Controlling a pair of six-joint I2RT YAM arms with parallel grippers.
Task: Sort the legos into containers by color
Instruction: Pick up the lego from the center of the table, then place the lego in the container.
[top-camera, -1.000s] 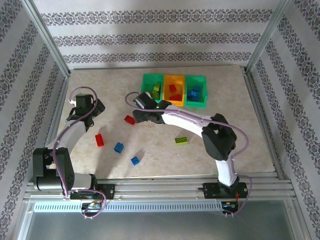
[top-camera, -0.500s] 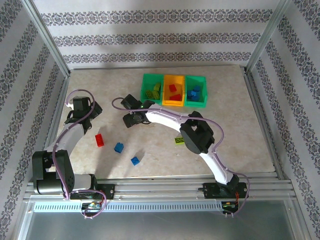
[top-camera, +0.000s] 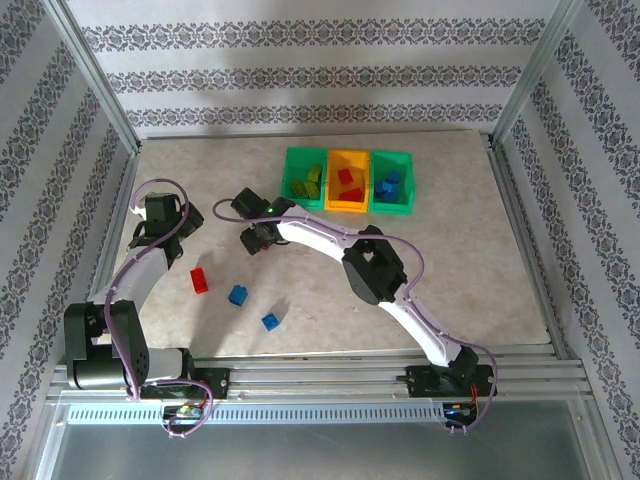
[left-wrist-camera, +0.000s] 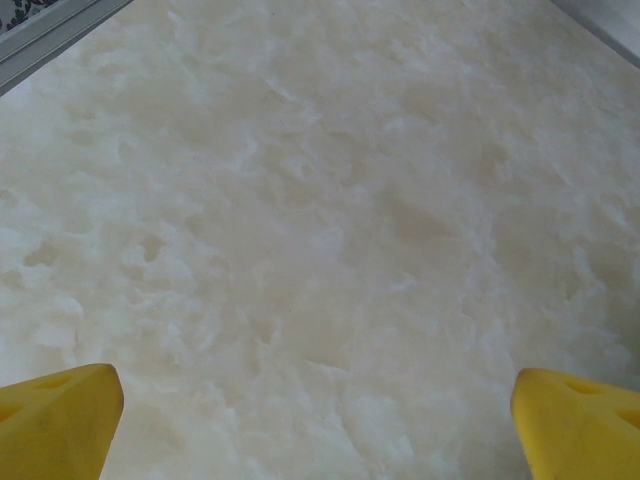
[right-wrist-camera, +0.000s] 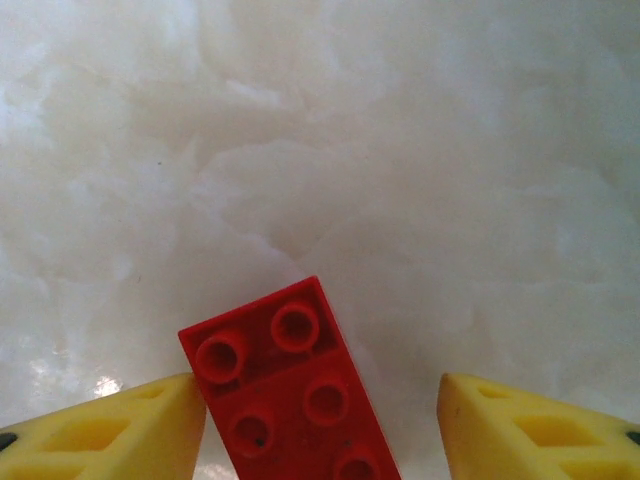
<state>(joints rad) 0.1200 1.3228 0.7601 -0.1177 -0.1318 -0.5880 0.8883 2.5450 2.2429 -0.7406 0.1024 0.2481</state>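
Red Lego brick (right-wrist-camera: 290, 400) flat on marbled tabletop (top-camera: 470, 260), studs up, between the yellow fingers of right gripper (right-wrist-camera: 320, 410): half spread, one pad touching the brick's side, the other apart, nothing pinched. Left gripper (left-wrist-camera: 320, 400) spread wide over bare tabletop. Loose nearby: second red brick (top-camera: 199, 280), blue brick (top-camera: 237, 295). Farther back, left green bin (top-camera: 290, 165), orange-yellow bin (top-camera: 349, 155), right green bin (top-camera: 392, 155), bricks inside each.

**Smooth stone-look table, shiny plastic pieces**

The table top (left-wrist-camera: 320, 200) looks like polished cream marble, smooth with a soft shine. The red lego (right-wrist-camera: 290, 400) is hard, glossy plastic. The fingers (right-wrist-camera: 100, 430) of the right gripper (right-wrist-camera: 322, 400) are yellow plastic, more matt. The containers (top-camera: 346, 208) are smooth plastic. The frame rails (top-camera: 330, 372) are pale brushed metal.
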